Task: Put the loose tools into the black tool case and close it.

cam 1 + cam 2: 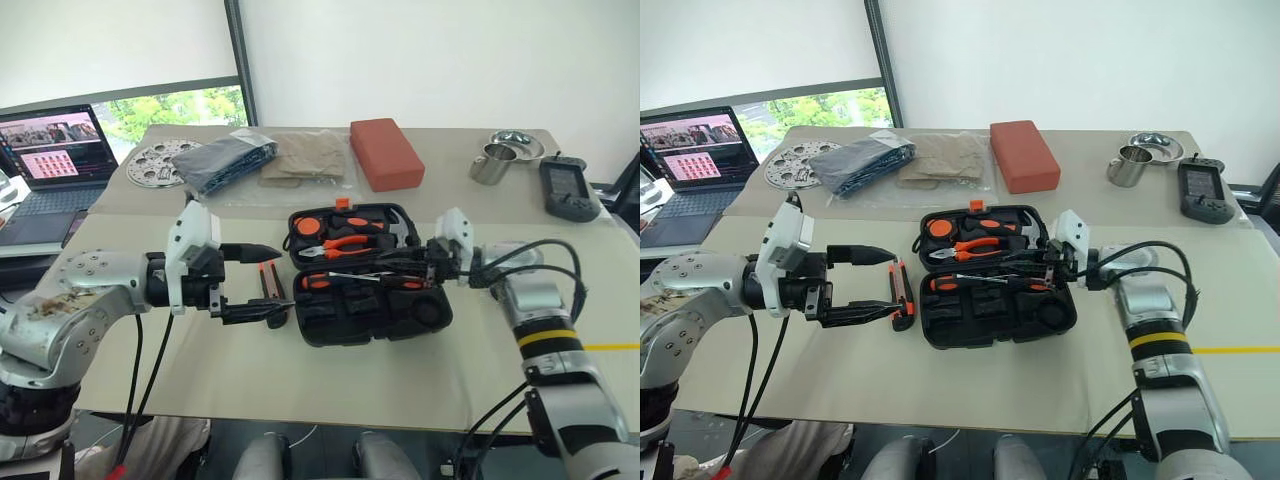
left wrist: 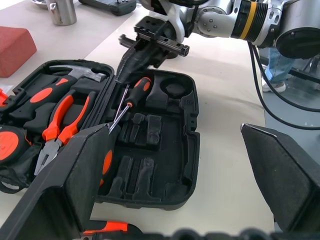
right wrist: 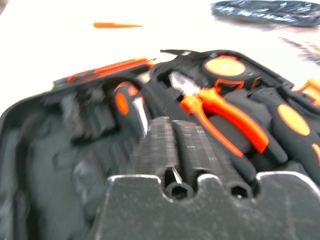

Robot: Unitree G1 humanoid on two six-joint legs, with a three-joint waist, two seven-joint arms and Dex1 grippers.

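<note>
Open case mid-table, a claw on either side

Left gripper gapes wide and empty over the utility knife beside the black tool case, which lies open mid-table; the left wrist view adds a screwdriver in the case, below the right gripper, pinched shut above it.

Left arm: reaches in from the left, forearm near level | left pincer: pointing right, fingers spread wide, nothing between them | Right arm: bent in from the right | right pincer: pointing left and slightly down, fingers pressed together.
</note>
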